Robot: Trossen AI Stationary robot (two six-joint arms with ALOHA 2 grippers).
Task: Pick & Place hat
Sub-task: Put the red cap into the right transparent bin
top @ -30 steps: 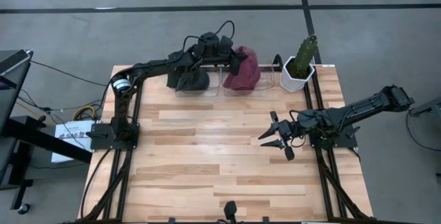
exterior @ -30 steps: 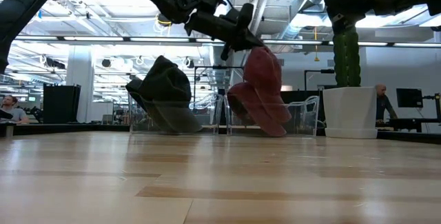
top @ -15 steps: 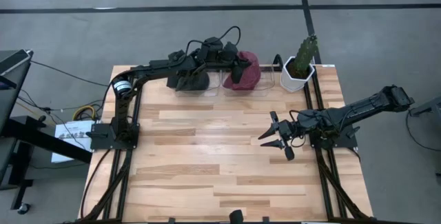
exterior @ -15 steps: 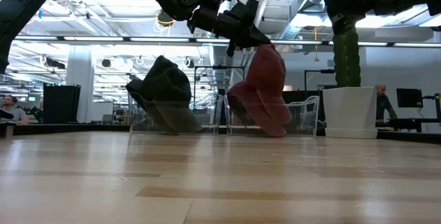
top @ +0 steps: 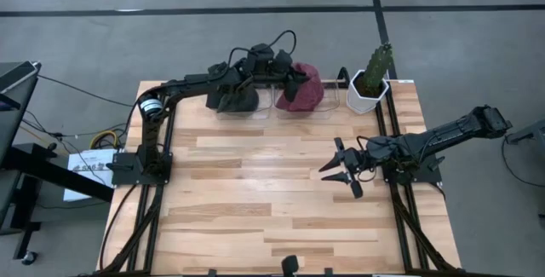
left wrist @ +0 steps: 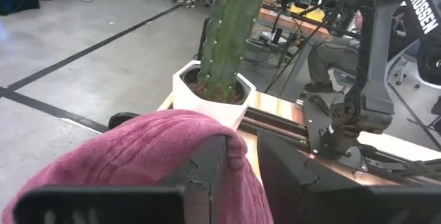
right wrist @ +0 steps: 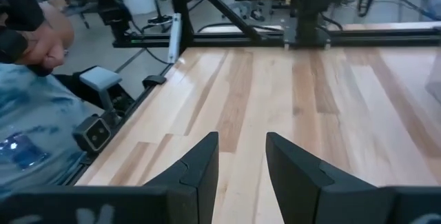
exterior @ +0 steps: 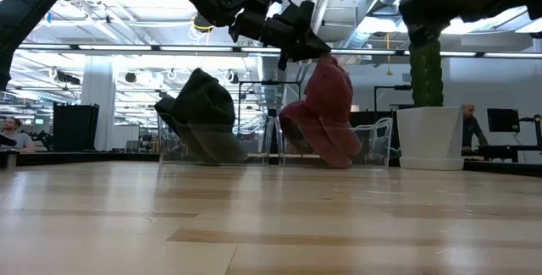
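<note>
We see even, bright overhead light, soft shadows on the table (top: 255, 192), ceiling-lamp glare in low view, and blurred near fingers in wrist views.

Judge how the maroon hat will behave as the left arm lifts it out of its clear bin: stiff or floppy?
Likely floppy: the maroon hat droops in soft folds below the left gripper, whose jaws are parted at its top. Probably light, since it seems to be just soft cloth. Its plush surface should resist slipping, but the hanging brim may snag the clear bin.
</note>
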